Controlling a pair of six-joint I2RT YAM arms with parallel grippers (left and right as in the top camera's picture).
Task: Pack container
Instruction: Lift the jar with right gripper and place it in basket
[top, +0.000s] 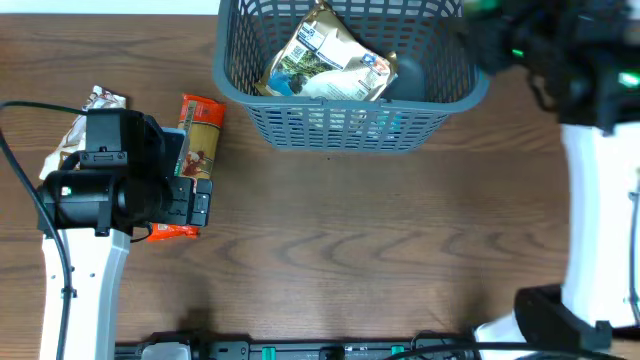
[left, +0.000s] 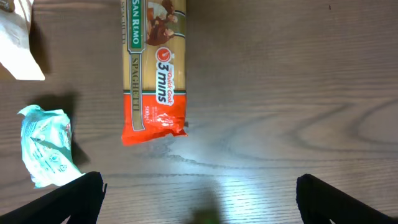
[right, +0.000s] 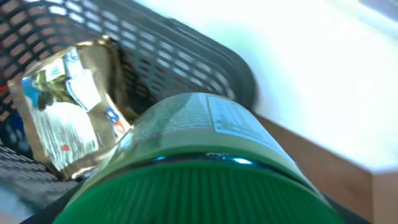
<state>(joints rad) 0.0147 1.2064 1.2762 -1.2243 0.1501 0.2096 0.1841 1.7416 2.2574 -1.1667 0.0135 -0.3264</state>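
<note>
Jar (right: 199, 149) tight in right tool (top: 487, 22)

The bench (top: 400, 230) is of dark brown wood with a clear grain. Beyond its far edge there is a plain white surface (top: 110, 8), which is very bright in the right wrist view. Along the near edge runs a black rail (top: 300, 350). A soft pale glare (left: 205, 152) lies on the wood.

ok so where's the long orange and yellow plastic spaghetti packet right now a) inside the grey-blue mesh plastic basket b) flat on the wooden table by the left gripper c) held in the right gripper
b: the spaghetti packet lies flat on the table just ahead of the open left gripper, outside the basket.
</note>
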